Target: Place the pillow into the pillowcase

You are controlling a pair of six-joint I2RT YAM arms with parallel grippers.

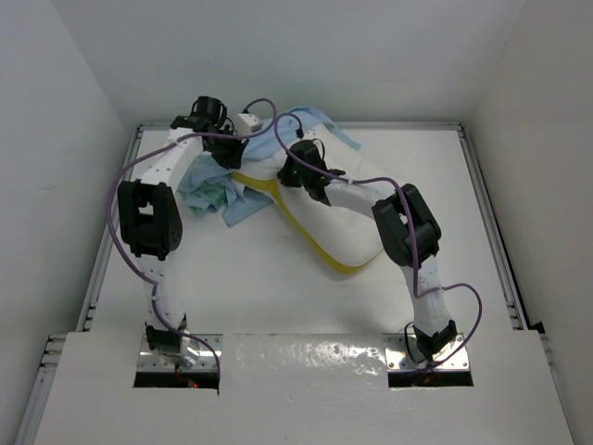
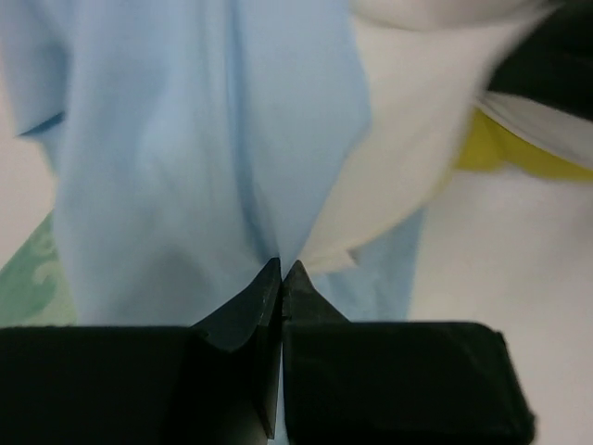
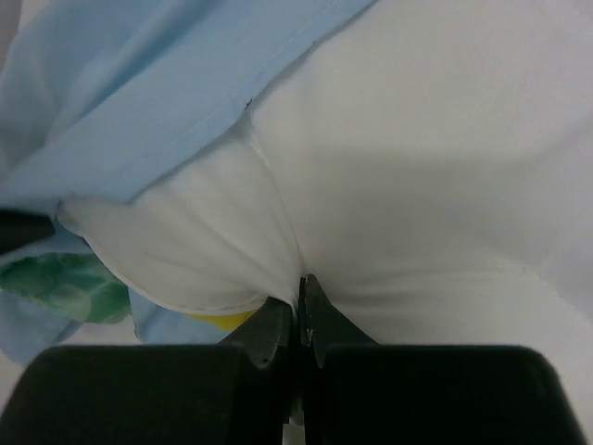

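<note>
The white pillow (image 1: 347, 222) lies at the table's middle right, its yellow edge (image 1: 320, 243) showing along the near side. Its far left end sits under the light blue pillowcase (image 1: 243, 197), which bunches to the left with a sea-green patterned patch (image 1: 206, 193). My left gripper (image 1: 239, 153) is shut on the pillowcase (image 2: 185, 139); blue cloth puckers at the tips of the gripper (image 2: 281, 264), with the pillow (image 2: 408, 111) just to the right. My right gripper (image 1: 285, 176) is shut on a fold of the pillow (image 3: 417, 139). In the right wrist view the gripper (image 3: 298, 283) pinches white fabric below the pillowcase hem (image 3: 139, 102).
White walls close in the table (image 1: 269, 287) on the left, back and right, with metal rails (image 1: 486, 213) along the sides. Purple cables (image 1: 120, 199) loop off both arms. The arm bases (image 1: 167, 343) stand at the near edge.
</note>
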